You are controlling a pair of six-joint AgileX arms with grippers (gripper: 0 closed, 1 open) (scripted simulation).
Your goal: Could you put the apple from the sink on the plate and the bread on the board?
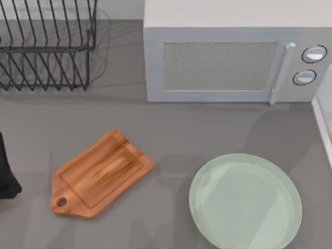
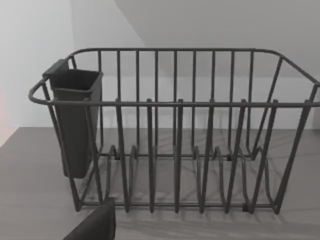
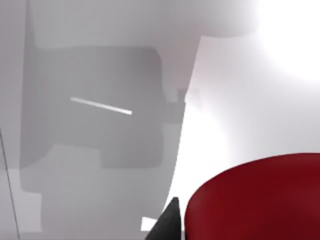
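Note:
The red apple [image 3: 255, 200] looms large in the right wrist view, lying in the white sink [image 3: 100, 150]. A dark part of my right gripper [image 3: 167, 225] shows right beside the apple. The pale green plate [image 1: 245, 201] lies bare at the table's front right. Left of the plate, the wooden board [image 1: 101, 174] lies at an angle with nothing on it, its handle toward the front left. The bread is out of view. My left arm [image 1: 6, 171] is parked at the table's left edge, its wrist camera facing the dish rack.
A dark wire dish rack [image 1: 46, 46] with a cutlery cup [image 2: 75, 120] stands at the back left. A grey microwave [image 1: 233, 57] takes up the back right. A white rim [image 1: 322, 122] runs along the right edge.

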